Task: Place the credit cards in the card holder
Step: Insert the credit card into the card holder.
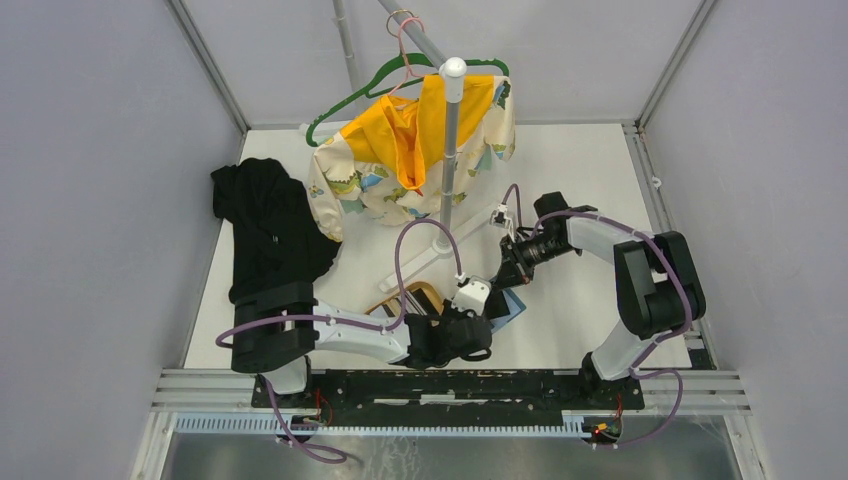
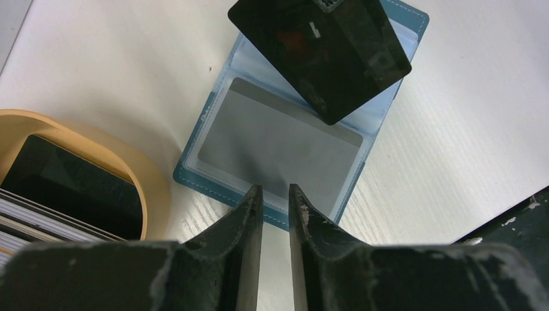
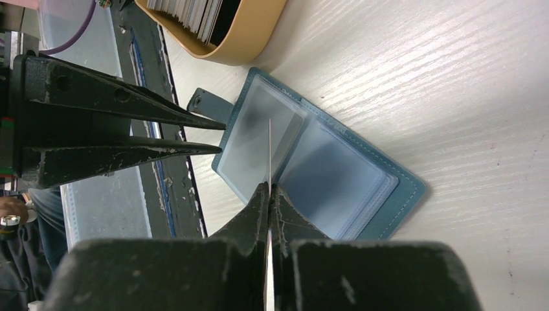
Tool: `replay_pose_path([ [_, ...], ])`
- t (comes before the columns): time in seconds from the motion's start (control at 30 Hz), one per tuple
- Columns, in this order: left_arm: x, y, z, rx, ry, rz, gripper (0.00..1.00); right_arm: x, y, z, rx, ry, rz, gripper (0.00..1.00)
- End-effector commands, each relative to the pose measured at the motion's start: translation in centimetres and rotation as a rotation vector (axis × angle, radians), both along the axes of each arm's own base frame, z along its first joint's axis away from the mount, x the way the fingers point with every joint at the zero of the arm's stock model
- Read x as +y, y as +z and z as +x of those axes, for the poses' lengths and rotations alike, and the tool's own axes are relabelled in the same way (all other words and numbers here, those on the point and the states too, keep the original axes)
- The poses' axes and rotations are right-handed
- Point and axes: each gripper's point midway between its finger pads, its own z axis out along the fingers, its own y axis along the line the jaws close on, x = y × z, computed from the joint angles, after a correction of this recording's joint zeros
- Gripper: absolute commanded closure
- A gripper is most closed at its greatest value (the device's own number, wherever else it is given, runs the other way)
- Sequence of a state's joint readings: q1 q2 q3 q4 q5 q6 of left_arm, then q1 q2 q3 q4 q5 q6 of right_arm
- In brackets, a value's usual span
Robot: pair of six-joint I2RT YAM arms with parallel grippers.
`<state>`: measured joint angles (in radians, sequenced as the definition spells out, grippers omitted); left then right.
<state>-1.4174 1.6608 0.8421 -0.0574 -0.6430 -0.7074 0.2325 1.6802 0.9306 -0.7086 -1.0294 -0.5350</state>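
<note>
The teal-blue card holder [image 2: 200,179] [image 3: 349,175] [image 1: 510,306] lies open on the white table, and a grey rectangle shows inside its near pocket. My right gripper [image 3: 269,188] [image 1: 503,276] is shut on a black credit card [image 2: 320,55], seen edge-on as a thin line [image 3: 269,146] above the holder's fold. My left gripper [image 2: 275,189] [image 3: 220,136] hovers at the holder's near edge beside its tab, jaws narrowly apart with nothing between them. More credit cards [image 2: 71,188] [image 3: 188,13] stand stacked in the tan tray [image 2: 150,178].
The tan oval tray [image 1: 400,300] sits just left of the holder. A garment rack pole [image 1: 450,150] holds a yellow patterned garment [image 1: 410,150] at the back, with a black cloth [image 1: 268,225] at back left. A black rail [image 1: 450,385] runs along the near edge.
</note>
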Motion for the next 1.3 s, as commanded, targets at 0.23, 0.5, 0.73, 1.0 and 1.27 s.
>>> replay_pose_path([
  [0.23,0.4,-0.5,0.2,0.02,0.048,-0.016,0.73,-0.4,-0.5,0.1,-0.034,-0.017,-0.023,1.0],
  [0.5,0.7,-1.2,-0.1,0.044,0.052,-0.005,0.73,-0.7,-1.6,-0.2,-0.021,-0.044,-0.051,1.0],
  [0.73,1.1,-1.6,-0.3,0.057,0.059,0.003,0.75,-0.7,-2.4,0.4,-0.006,-0.111,-0.089,1.0],
  [1.0,1.6,-2.2,-0.1,0.07,0.065,0.016,0.75,-0.9,-3.1,1.1,0.002,-0.181,-0.136,1.0],
  [1.27,1.8,-2.6,0.1,0.087,0.065,0.018,0.76,-0.3,-2.8,0.9,-0.031,-0.161,-0.137,1.0],
])
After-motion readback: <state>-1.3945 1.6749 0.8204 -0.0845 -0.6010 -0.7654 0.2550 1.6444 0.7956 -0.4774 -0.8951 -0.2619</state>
